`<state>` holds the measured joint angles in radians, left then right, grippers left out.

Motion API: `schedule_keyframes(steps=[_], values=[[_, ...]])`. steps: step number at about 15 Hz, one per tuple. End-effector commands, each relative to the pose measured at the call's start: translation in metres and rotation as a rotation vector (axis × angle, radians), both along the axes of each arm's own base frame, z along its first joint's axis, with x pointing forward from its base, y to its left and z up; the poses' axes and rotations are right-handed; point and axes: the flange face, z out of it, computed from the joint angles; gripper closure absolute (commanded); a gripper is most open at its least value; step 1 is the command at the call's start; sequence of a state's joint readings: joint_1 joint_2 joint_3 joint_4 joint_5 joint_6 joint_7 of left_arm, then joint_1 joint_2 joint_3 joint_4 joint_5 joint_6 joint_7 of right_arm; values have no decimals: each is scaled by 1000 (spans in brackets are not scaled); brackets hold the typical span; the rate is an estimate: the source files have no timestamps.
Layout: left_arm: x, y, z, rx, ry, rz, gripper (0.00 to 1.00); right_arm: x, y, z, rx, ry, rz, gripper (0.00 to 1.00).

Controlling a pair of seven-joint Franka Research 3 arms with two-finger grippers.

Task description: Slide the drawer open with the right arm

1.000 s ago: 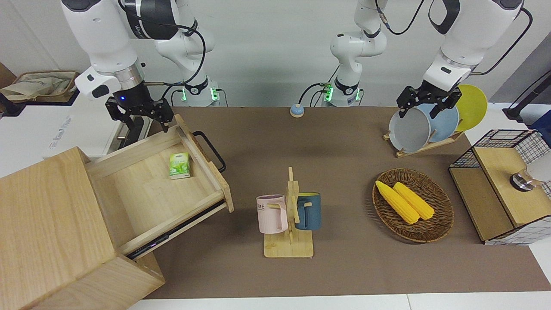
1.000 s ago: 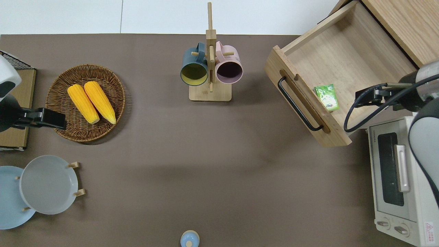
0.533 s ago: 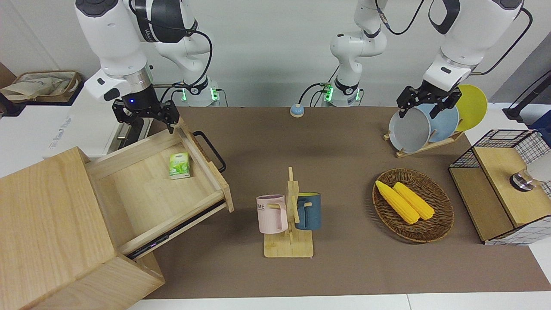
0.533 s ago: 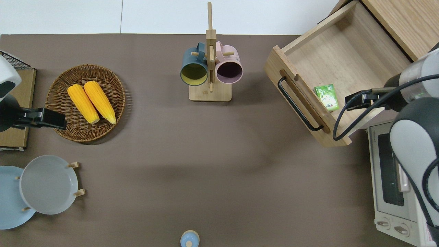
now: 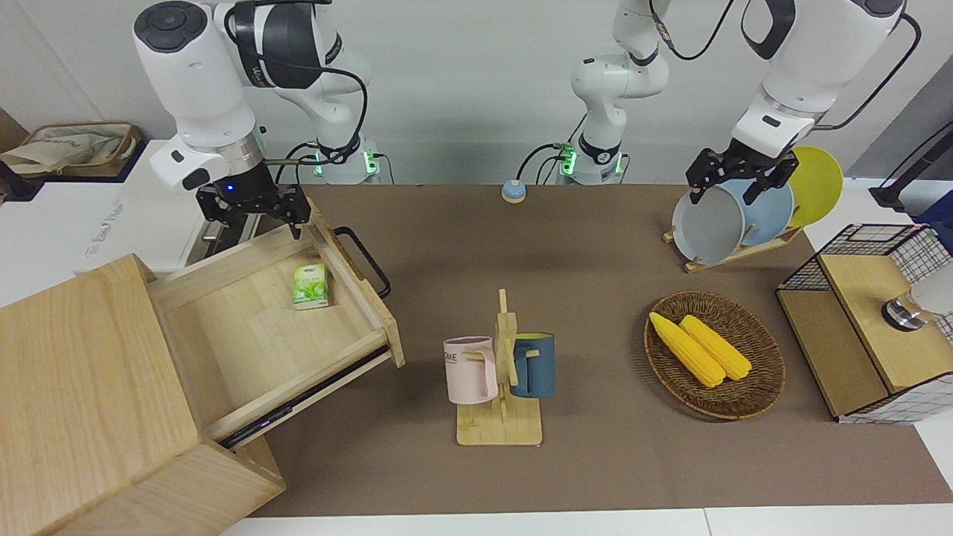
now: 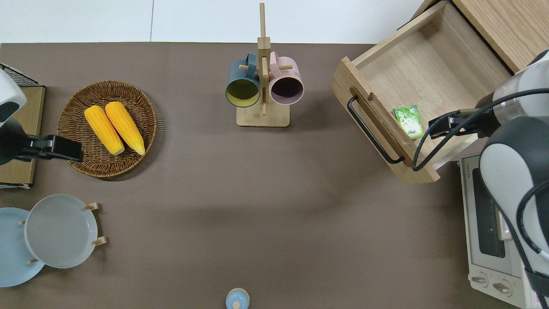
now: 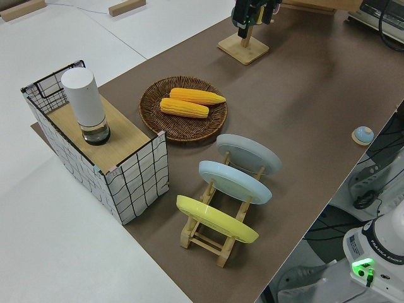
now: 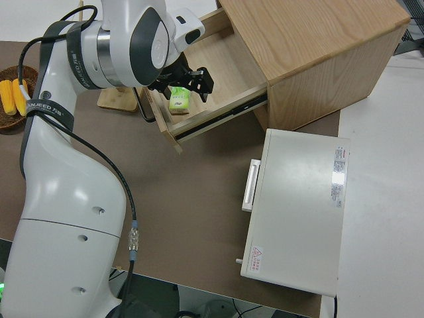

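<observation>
The drawer [image 5: 260, 327] is seen pulled well out of the wooden box [image 5: 89, 402], its black handle [image 5: 363, 262] clear of the right gripper [image 5: 257, 214], whose empty fingers [image 5: 296, 217] are spread over the drawer's robot-side edge, while the left arm is parked.

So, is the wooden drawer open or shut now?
Open: the drawer is pulled out of the box, showing a green packet inside.

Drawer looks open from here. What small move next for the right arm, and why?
Probably lift the right claw straight up and retract. The drawer already stands pulled well out, its handle free and a green packet exposed inside; the open claw holds nothing, over the drawer's nearer corner.
</observation>
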<state>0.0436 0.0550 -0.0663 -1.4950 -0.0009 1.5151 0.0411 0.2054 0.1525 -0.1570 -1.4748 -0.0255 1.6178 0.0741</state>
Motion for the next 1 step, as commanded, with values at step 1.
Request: schedule_keyframes(steps=[1], values=[[-3, -2, 6, 19, 3, 5, 7, 0, -2, 3, 7, -13, 15, 15]])
